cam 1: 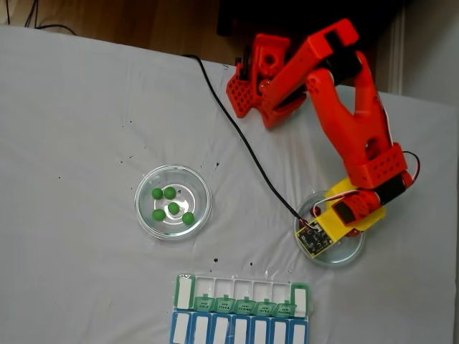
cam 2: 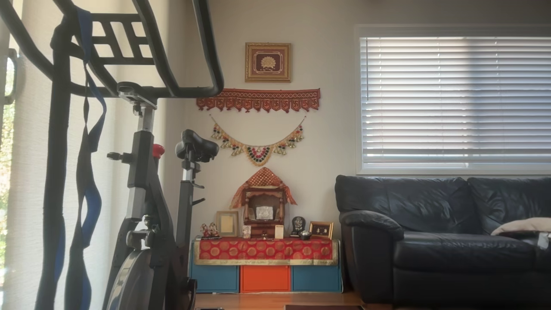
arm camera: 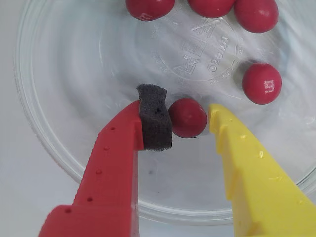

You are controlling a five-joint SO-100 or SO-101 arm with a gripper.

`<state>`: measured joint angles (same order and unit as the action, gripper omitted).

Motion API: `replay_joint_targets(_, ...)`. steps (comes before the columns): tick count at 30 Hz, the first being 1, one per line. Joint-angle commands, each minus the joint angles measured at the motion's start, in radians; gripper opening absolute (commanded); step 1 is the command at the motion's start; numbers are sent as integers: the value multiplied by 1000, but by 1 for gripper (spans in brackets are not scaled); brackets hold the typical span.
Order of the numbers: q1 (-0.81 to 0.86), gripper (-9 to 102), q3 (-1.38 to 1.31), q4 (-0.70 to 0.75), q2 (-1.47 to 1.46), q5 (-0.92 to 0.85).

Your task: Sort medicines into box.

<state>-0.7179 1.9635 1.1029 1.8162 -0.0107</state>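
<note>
In the wrist view my gripper [arm camera: 185, 114] is down inside a clear round dish [arm camera: 54, 148], open. A dark red medicine ball [arm camera: 188, 118] lies on the dish floor between the jaws. The red finger's foam pad [arm camera: 155, 121] touches its left side, and the yellow finger [arm camera: 222, 133] stands a sliver off its right side. Several more red balls [arm camera: 261, 83] lie farther back in the dish. In the fixed view the gripper [cam 1: 337, 228] hangs over the right dish [cam 1: 356, 252]. The box [cam 1: 240, 315] lies at the bottom edge, its green lids flipped up.
A second clear dish [cam 1: 147, 218] at the left holds several green balls [cam 1: 173, 208]. A black cable [cam 1: 237, 129] runs across the white cloth from the table's back edge to the wrist. The other view shows a living room with an exercise bike [cam 2: 146, 193] and sofa [cam 2: 443, 237].
</note>
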Motion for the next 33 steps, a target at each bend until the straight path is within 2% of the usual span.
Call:
replay_joint_targets(1, -31, 15, -86, 26, 34, 9)
replay_joint_targets(9, -21, 12, -137, 80, 23, 12)
replay_joint_targets(20, -40, 12, -118, 57, -57, 28)
replay_joint_targets(33, -25, 10, -140, 98, 20, 34)
